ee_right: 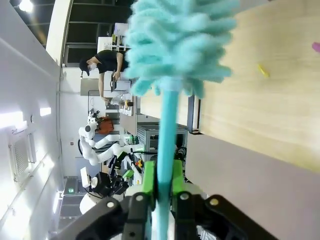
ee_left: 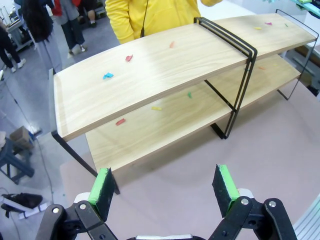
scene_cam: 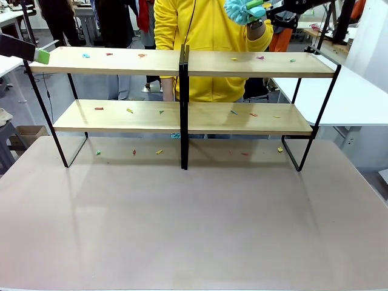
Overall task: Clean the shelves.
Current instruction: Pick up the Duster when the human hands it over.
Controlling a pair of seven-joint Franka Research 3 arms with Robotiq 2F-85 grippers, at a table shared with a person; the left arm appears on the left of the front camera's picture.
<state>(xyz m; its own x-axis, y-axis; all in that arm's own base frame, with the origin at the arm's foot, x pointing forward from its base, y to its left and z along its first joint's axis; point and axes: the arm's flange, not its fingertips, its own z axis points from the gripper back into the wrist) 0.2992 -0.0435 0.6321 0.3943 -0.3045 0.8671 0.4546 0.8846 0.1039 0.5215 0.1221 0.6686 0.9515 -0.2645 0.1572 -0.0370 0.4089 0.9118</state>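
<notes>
Right jaws: the right gripper (ee_right: pixel 163 176) is clenched on the thin teal handle of a duster (ee_right: pixel 177 40), with a green pad pressed to each side of the stick.
Duster: its fluffy teal head stands out past the fingertips. In the front view it is high above the right section's top board, near that board's far edge.
Hand: the person's hand (scene_cam: pixel 256 28) is raised just beneath the duster head; whether it touches cannot be told.
Left jaws: the left gripper (ee_left: pixel 164 184) is released, pads wide apart with nothing between them.
Left gripper place: just off the left end of the top board and apart from it, looking along both boards from that end.
Shelves: the shelves (scene_cam: pixel 121 61) stand along the far edge of the beige tabletop (scene_cam: pixel 194 230), two light-wood boards on a black frame, joined at the centre post.
Scraps: small coloured scraps (scene_cam: pixel 99 108) are scattered over both sections of the top and lower boards. More lie on the tabletop under the lower board, one by the right foot.
Person: a person (scene_cam: pixel 206 30) in a yellow top stands behind the shelves, near the centre post.
</notes>
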